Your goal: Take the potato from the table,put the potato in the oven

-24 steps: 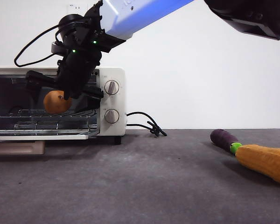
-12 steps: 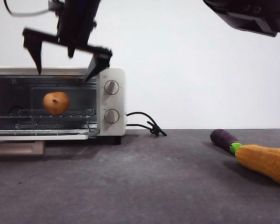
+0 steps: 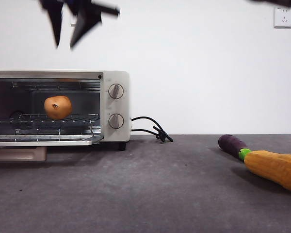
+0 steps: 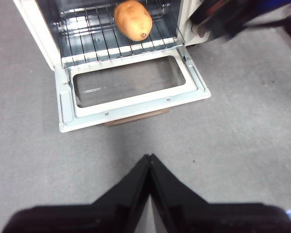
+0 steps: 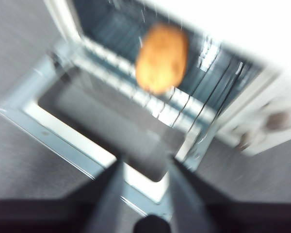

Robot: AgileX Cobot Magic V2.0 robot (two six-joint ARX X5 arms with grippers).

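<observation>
The potato (image 3: 57, 107) rests on the wire rack inside the cream oven (image 3: 117, 104), whose door hangs open over the table (image 3: 145, 194). My right gripper (image 3: 64, 43) is high above the oven top, partly open and empty, blurred by motion. Its wrist view looks down at the potato (image 5: 161, 58) on the rack, well beyond the jaws of the right gripper (image 5: 144, 167). My left gripper (image 4: 149, 156) is shut and empty, held back over the table in front of the oven door (image 4: 131, 104), with the potato (image 4: 133, 20) visible on the rack.
A dark purple eggplant (image 3: 233, 144) and a yellow corn cob (image 3: 275, 168) lie at the right. The oven's black cord (image 3: 150, 128) trails beside it. A wooden block (image 3: 18, 154) sits under the open door.
The right gripper let go of the potato on the oven rack, rose out of the oven to the top of the picture, and closed partway. The potato stays put.
</observation>
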